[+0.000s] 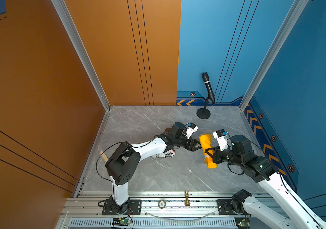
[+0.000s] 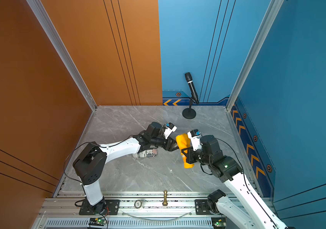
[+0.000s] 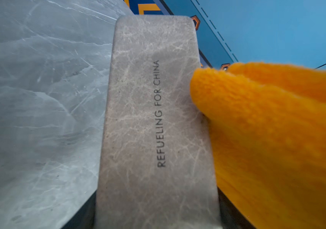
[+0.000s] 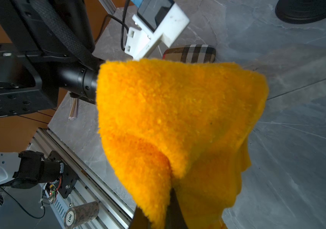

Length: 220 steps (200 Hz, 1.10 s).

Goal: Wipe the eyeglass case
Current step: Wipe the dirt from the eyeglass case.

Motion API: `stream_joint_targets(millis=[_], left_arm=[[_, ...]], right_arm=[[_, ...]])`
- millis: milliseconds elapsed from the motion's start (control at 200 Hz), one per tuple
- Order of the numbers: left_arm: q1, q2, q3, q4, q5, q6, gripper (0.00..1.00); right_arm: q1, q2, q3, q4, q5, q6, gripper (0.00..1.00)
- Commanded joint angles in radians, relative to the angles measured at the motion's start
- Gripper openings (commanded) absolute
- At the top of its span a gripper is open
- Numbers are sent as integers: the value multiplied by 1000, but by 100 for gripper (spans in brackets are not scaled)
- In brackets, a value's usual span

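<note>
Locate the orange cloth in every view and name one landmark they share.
Top view: orange cloth right of centre, in the right gripper.
Top view: just right of centre, same grip.
Left wrist: right side, beside the eyeglass case.
Right wrist: centre.
Shared landmark: grey marble table.

Fluffy orange cloth [image 4: 178,119] — matt, scuffed grey eyeglass case [image 3: 154,119].
</note>
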<state>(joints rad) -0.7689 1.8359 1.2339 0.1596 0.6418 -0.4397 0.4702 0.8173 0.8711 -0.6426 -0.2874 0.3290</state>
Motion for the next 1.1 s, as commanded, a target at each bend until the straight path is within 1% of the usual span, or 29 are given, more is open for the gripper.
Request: stream_joint_targets(millis=[0,60,125,160,240,275,310,385,446,516,606,686,736,841,916,1011,1051,1096], left_arm=[[-15,-91,-10,89,134,-60,18],[-17,-115,-35,119,161,-83,18],[-17,-136,-63,173,193,-122,18],[-22,-145,-70,179,201,-129,19],[-28,-158,-83,172,206,-136,19],[-30,-159,-85,164,199,-135,19],[-28,-158,-87,153,192,-130,19],[-29,-154,-86,132,178,-117,19],[-30,-148,-78,122,170,-115,19],[-33,-141,-68,99,160,-98,19],[-39,-131,-59,87,163,-85,18],[-44,-131,-59,82,173,-75,18],[-47,-138,-65,72,174,-65,18],[-47,-159,-83,64,181,-50,18],[-49,-169,-89,59,186,-44,18],[-53,-172,-91,59,188,-42,18],[-54,-170,-89,59,189,-41,18],[-54,-167,-88,61,189,-40,18]], right_arm=[[-65,50,-13,71,40,2,0],[-137,70,-13,78,-16,-21,0],[-204,71,-20,79,-23,-55,0],[-241,69,-19,77,-30,-68,0],[-309,70,-3,74,-97,-76,0],[-302,71,7,71,-109,-76,0],[-267,72,23,58,-96,-77,0],[-137,74,56,16,-2,-81,0],[-28,72,67,6,46,-66,0],[38,82,65,20,28,-27,0],[76,121,69,25,-24,-9,0],[56,151,72,11,-19,-39,0],[-3,163,75,-6,-15,-56,0],[-171,184,78,-8,-90,-89,0],[-231,200,92,-12,-98,-110,0],[-218,218,98,-4,-106,-112,0],[-187,222,96,7,-118,-102,0],[-129,223,89,23,-114,-90,0]])
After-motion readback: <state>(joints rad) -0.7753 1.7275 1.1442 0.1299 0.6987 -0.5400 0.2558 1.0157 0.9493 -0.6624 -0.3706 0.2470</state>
